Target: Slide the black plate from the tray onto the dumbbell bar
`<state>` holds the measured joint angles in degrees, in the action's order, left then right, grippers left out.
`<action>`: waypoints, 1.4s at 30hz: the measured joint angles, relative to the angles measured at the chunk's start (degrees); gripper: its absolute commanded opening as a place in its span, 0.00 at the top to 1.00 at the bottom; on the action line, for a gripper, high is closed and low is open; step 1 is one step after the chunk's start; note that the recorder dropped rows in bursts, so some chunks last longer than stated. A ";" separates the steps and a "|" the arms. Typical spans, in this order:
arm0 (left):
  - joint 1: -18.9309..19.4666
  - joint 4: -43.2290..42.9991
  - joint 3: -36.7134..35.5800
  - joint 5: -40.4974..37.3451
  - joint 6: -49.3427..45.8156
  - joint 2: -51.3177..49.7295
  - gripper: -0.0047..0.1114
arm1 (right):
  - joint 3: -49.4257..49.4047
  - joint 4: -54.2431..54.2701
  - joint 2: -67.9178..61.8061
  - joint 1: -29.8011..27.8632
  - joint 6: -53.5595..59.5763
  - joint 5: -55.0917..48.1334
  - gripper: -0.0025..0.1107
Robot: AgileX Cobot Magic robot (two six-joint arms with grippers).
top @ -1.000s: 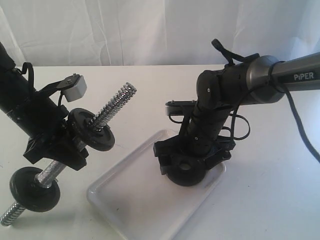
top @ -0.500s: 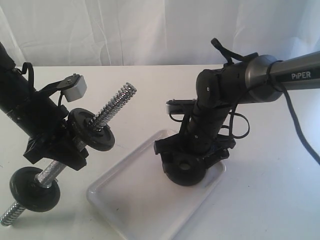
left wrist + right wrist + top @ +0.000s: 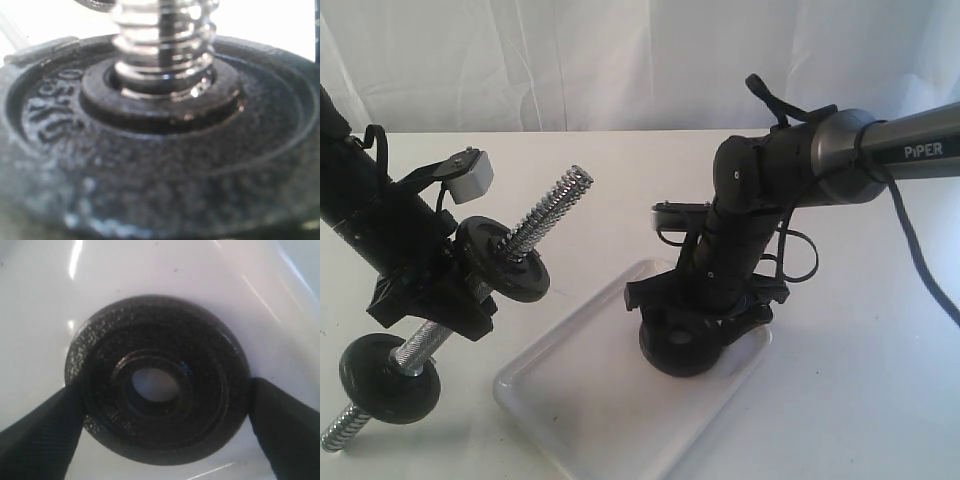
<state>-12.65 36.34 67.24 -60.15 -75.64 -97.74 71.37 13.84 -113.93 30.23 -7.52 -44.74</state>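
My right gripper (image 3: 692, 318) is shut on the black plate (image 3: 682, 347), one finger on each side of its rim. It holds the plate flat over the far end of the white tray (image 3: 570, 400). In the right wrist view the plate (image 3: 157, 380) sits between both fingertips (image 3: 40, 430) with the tray (image 3: 150, 270) behind it. My left gripper (image 3: 458, 300) grips the dumbbell bar (image 3: 555, 205), which slants up to the right. Two other black discs (image 3: 505, 262) (image 3: 388, 378) sit on the bar. In the left wrist view one disc (image 3: 150, 175) and the threaded bar (image 3: 162, 45) fill the picture.
The bar's free threaded tip (image 3: 578, 180) points toward the right arm (image 3: 840, 160). White tabletop (image 3: 860, 400) lies to the right of the tray, and a white curtain (image 3: 620, 60) hangs behind. A cable (image 3: 920, 260) hangs from the right arm.
My right gripper has shifted slightly to the left with the black plate in it. The left arm and the bar have not moved.
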 measured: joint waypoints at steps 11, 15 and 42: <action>0.00 0.00 0.00 0.00 0.00 0.00 0.96 | 0.00 4.13 0.00 0.00 4.62 0.68 0.24; 0.00 0.00 0.00 0.00 0.00 0.00 0.96 | 0.00 4.58 0.00 0.00 6.23 0.77 0.24; 0.00 0.00 0.00 0.00 0.00 0.00 0.96 | 3.67 5.48 -1.33 0.00 19.60 -10.28 0.24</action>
<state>-12.65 36.34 67.24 -60.15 -75.64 -97.74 75.04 19.32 -115.26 30.23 12.08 -55.02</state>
